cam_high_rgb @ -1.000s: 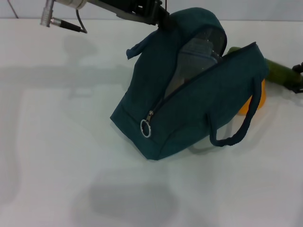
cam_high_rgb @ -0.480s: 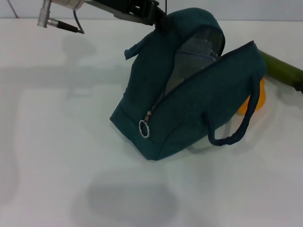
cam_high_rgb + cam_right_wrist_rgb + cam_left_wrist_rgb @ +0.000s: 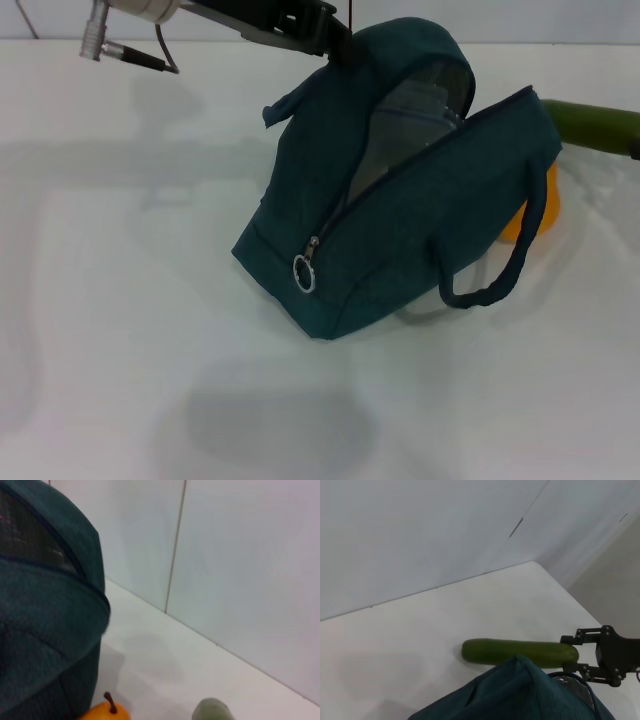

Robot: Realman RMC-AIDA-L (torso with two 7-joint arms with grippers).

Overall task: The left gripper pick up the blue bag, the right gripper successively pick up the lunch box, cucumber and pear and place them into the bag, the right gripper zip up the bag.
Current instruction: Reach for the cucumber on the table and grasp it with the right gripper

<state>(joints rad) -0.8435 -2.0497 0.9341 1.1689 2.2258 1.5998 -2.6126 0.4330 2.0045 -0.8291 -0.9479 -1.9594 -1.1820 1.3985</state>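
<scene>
The blue bag (image 3: 400, 190) lies mid-desk, zipper pull (image 3: 305, 272) nearest and mouth gaping. Beyond it, toward the desk's right edge, sits the pear (image 3: 533, 208). Farther back, the left gripper (image 3: 335, 42) pinches the bag's top, and the right gripper (image 3: 602, 655) clamps the raised cucumber (image 3: 520, 652). Judged best: bring it tip-first into the opening, clear of the zipper.

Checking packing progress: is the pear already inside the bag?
No, the pear sits on the table behind the bag, outside it.
</scene>
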